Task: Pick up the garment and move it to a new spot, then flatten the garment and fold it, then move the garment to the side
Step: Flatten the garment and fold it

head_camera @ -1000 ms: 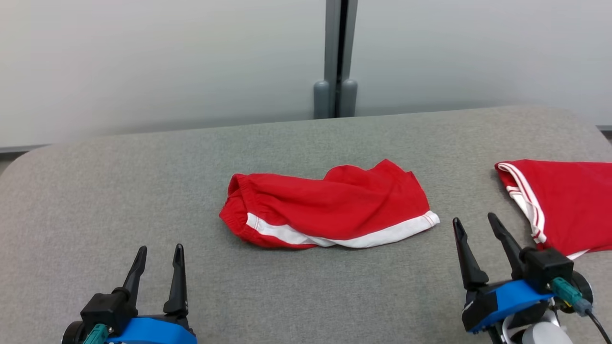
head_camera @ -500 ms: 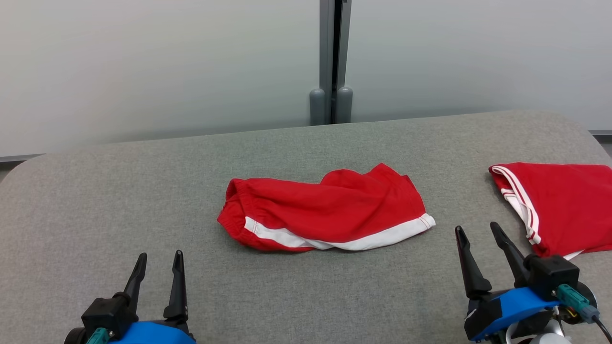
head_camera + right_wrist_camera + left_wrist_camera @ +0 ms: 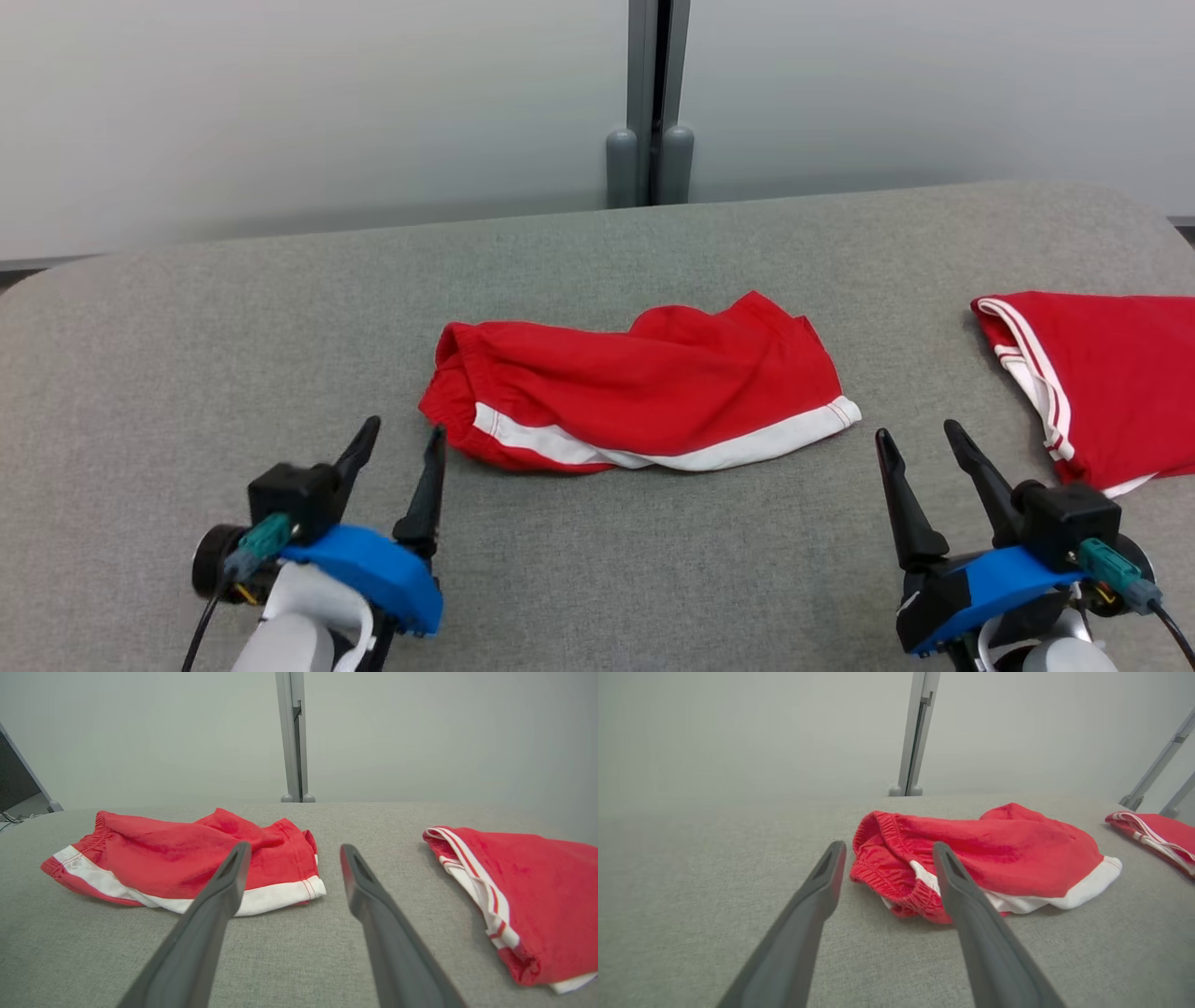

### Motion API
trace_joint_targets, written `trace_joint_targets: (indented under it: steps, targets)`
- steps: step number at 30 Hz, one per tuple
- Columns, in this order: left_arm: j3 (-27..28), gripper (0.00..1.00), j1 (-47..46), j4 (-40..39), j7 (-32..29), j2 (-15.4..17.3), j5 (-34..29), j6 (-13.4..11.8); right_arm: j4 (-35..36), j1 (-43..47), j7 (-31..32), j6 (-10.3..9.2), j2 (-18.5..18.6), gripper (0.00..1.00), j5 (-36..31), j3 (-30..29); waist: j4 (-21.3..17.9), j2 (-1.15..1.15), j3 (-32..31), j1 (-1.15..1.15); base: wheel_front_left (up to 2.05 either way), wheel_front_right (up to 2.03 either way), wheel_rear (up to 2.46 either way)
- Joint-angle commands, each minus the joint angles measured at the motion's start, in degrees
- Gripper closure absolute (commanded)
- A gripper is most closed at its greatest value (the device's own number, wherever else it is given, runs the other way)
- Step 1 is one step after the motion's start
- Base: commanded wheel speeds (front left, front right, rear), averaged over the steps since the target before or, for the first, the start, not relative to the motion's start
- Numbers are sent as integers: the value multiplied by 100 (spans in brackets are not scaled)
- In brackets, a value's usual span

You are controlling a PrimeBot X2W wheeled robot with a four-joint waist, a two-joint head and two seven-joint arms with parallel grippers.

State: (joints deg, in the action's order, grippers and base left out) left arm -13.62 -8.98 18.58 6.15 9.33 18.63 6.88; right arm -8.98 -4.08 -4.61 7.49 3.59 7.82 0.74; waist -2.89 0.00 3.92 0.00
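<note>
At the middle of the worktop (image 3: pixel 597 560) lies the crumpled red garment (image 3: pixel 644 397), soft and light by my reckoning, so with left claw (image 3: pixel 405 427) and right claw (image 3: pixel 915 429) both wide and empty, I'd pinch its elastic waistband (image 3: pixel 878 826) at the left end.

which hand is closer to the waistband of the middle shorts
Left. The left hand sits just beside the waistband; the right hand is off the far hem end of the shorts.
</note>
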Motion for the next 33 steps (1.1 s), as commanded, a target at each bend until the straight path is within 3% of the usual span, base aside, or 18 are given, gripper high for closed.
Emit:
trace_joint_targets:
  steps: [1,4,9,18,20,21,22,23,33]
  targets:
    - [-136,0,-264,120,-401,58,78,28,2,-96,16,1,-20,0,36,40,14,0,129,0,0,0,0]
    - [-333,0,-679,313,-1072,81,221,50,-16,-184,21,1,-32,0,40,144,-66,0,290,0,0,0,0]
    - [-478,0,-1098,566,-1691,164,346,62,-128,-370,-60,1,-42,0,75,284,-254,0,532,0,0,0,0]
    - [-467,0,-1198,584,-2250,280,486,-22,-305,-623,-102,1,-46,0,80,307,-419,0,713,0,0,0,0]
    - [-483,51,-1180,542,-2268,297,502,-23,-398,-704,-54,1,-19,0,97,321,-419,0,737,0,0,0,0]
    - [-492,67,-1179,522,-2274,310,507,-21,-457,-762,-8,1,-7,0,110,330,-417,0,747,0,0,0,0]
    - [-511,91,-1184,501,-2269,324,509,-16,-533,-822,46,1,7,0,135,337,-411,0,757,0,0,0,0]
    - [-530,100,-1196,487,-2269,328,519,-11,-622,-901,105,1,33,0,149,348,-401,0,772,0,0,0,0]
    - [-698,100,-1232,447,-2113,229,716,37,-2073,-2003,1222,1,45,0,409,26,-245,0,942,0,0,0,0]
